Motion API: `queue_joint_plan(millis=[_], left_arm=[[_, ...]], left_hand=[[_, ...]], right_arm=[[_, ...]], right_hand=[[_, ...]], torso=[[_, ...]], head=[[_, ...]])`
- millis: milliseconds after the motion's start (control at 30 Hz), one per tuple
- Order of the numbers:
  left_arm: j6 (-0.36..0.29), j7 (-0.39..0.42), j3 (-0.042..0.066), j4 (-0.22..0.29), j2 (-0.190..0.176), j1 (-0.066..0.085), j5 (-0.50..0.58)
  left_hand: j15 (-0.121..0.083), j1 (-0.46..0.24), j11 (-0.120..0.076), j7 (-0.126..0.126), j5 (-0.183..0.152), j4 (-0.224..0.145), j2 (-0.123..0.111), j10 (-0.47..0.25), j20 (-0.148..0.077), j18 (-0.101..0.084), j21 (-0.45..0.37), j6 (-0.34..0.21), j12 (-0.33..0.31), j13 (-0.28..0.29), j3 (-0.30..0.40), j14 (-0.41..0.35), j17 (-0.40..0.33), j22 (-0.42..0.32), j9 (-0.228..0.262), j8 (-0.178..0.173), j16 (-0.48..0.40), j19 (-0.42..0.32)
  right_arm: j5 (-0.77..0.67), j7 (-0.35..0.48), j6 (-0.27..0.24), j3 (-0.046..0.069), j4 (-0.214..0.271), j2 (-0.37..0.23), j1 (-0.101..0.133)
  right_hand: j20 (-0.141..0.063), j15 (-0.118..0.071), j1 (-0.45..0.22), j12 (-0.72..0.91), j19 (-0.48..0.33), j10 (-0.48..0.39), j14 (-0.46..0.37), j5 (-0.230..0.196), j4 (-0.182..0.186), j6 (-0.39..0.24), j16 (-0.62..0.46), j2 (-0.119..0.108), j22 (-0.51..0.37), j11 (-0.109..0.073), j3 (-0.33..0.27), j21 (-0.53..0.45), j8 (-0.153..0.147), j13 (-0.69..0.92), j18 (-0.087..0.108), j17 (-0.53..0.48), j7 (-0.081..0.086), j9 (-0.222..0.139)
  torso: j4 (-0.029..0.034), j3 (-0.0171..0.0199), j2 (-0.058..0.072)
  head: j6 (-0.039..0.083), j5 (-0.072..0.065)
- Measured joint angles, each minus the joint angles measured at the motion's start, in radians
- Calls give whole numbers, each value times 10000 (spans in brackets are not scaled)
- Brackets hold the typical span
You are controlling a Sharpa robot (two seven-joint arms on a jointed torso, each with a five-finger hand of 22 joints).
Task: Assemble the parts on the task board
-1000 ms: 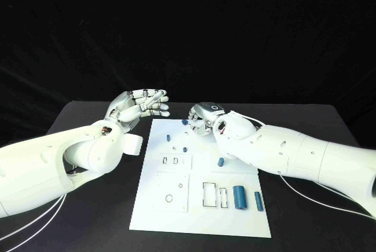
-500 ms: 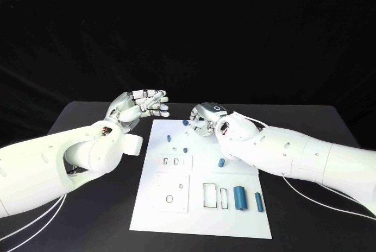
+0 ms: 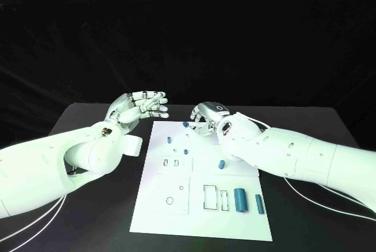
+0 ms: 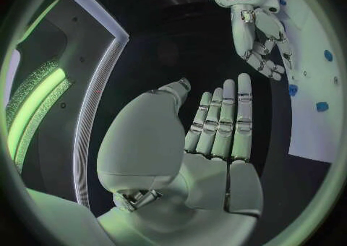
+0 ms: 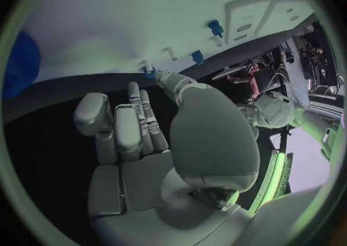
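On the flat white task board [image 3: 202, 208], small blue cylindrical parts [image 3: 239, 199]; left hand [image 3: 141, 106] spread, right hand's [image 3: 205, 119] grip unclear.

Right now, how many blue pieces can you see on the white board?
6: one by the right hand's fingers, one at the far left, one mid-board, one beside the right arm, two near the front. Others may be hidden.
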Motion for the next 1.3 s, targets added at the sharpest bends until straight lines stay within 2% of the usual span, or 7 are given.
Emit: queue_joint_plan(millis=[167,300,333,467,633,933,1300], left_arm=[[0,0,0,-53,-3,0,1],[0,0,0,-71,-3,0,2],[0,0,0,-77,-3,1,2],[0,0,0,-94,17,1,4],[0,1,0,-103,38,1,5],[2,1,0,-99,108,2,8],[9,-1,0,-74,171,25,12]], left_hand=[[0,0,0,0,0,0,0,0,0,-1,0,0,0,0,0,0,0,-1,-1,0,0,0],[0,0,0,0,0,0,0,0,0,-1,0,0,0,0,0,0,-1,-1,-1,0,0,0],[0,0,0,0,0,0,0,0,0,-1,0,0,0,0,0,0,-1,-1,-1,0,0,0],[0,0,0,0,0,0,0,0,0,-1,0,0,0,0,0,0,-1,-2,-2,0,0,0],[0,0,0,0,0,0,0,0,0,0,12,0,0,0,0,0,2,-1,-2,0,0,0],[0,0,0,0,0,-29,0,0,-37,-1,55,0,1,0,29,0,33,19,7,0,0,-38],[0,0,0,0,0,-29,0,0,-37,-2,54,0,1,0,29,0,33,18,6,0,0,-37]], right_arm=[[314,41,-12,4,-79,49,55],[530,54,-3,4,-209,172,101],[572,54,5,4,-243,210,113],[727,38,73,7,-418,404,160],[837,-60,266,18,-715,654,241],[895,-434,749,31,-1320,1169,359],[497,-1195,1373,32,-1890,1580,381]], right_hand=[[-22,-55,-130,278,126,392,54,0,282,67,136,57,197,-64,-283,108,0,138,-1,186,-64,16],[-220,-209,-189,1197,325,1175,130,0,502,228,370,-2,499,-248,-815,312,1,771,-1,471,-190,70],[-301,-289,-124,2330,406,1050,140,19,680,213,465,62,635,-414,-1307,349,12,1774,-1,597,-267,136],[-374,-360,-252,6968,705,113,139,43,1056,43,1153,456,1227,-477,-2531,674,513,5910,-163,1810,-374,401],[-338,-360,-307,11025,1063,1526,139,43,1133,66,2080,619,1893,-453,-2986,1127,1024,10242,-257,2987,-422,584],[-345,-360,-384,12415,1457,2699,139,43,1132,117,2575,775,2143,-527,-3158,1730,1373,11801,-409,3004,-475,671],[-357,-360,-384,12519,1572,2749,139,43,1134,226,2631,775,2142,-559,-3235,1861,1475,11808,-470,3003,-511,702]], torso=[[3,-1,0],[4,0,-1],[4,0,-1],[21,-7,6],[39,-7,16],[50,-25,23],[44,-29,23]], head=[[16,6],[35,-2],[41,-10],[46,-29],[46,-24],[31,10],[12,45]])
